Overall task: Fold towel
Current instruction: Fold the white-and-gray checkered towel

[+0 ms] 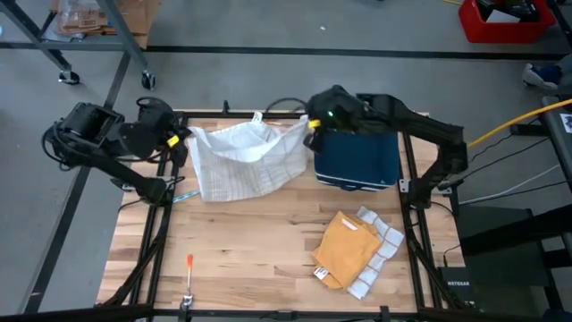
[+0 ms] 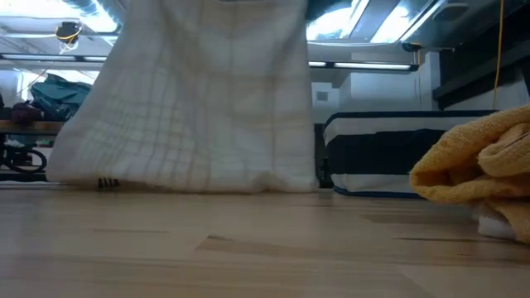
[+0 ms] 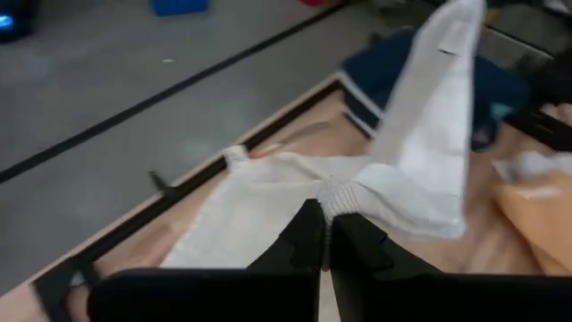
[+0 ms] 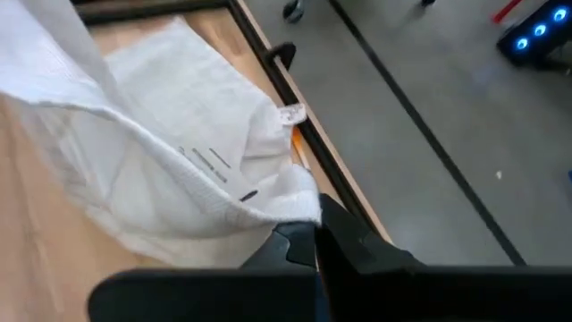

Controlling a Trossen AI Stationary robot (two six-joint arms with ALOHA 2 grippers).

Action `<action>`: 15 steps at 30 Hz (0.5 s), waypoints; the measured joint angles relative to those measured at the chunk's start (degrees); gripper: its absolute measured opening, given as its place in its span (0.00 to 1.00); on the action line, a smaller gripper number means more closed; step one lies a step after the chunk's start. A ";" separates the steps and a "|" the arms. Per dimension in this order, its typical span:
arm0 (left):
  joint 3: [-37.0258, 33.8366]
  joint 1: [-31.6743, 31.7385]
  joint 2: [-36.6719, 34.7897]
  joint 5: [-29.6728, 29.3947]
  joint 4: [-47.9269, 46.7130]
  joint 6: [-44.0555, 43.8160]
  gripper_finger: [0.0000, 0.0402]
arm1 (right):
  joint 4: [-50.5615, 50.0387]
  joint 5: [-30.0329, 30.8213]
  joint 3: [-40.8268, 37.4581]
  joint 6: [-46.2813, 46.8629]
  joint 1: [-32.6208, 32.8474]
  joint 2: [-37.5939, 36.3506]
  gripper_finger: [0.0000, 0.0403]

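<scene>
White towel [image 1: 243, 156] is hanging stretched between both hands at the far side of the wooden tabletop [image 1: 259, 241], its lower edge resting on the wood, as the low view shows [image 2: 199, 178]. Left hand [image 1: 181, 137] is clenched on the towel's left corner, at the far left edge of the tabletop; in the left wrist view its fingers [image 3: 308, 241] are pinching a bunched bit of cloth [image 3: 344, 199], with the rest of the towel [image 3: 429, 134] rising up toward the other arm. Right hand [image 1: 312, 128] is clenched on the towel's right corner, above the far middle of the tabletop, just beside a dark blue bin [image 1: 357, 159]; in the right wrist view the fingers [image 4: 304, 246] are gripping the hem, and the towel [image 4: 170, 170] is sagging down to the tabletop with a small label [image 4: 290, 114] showing near the black frame [image 4: 295, 89]. Yellow cloth [image 1: 347, 250] is lying crumpled on a white checked cloth [image 1: 380, 255] near the front right, well apart from the towel. Orange-tipped tool [image 1: 189, 273] is lying at the front left edge. In the low view the yellow cloth [image 2: 472, 170] is sitting at the right with the bin [image 2: 373, 157] behind it.
</scene>
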 joint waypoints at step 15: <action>-18.40 16.78 -12.55 -4.13 0.04 2.01 0.00 | 15.47 -7.82 0.00 -9.36 -15.98 8.98 0.00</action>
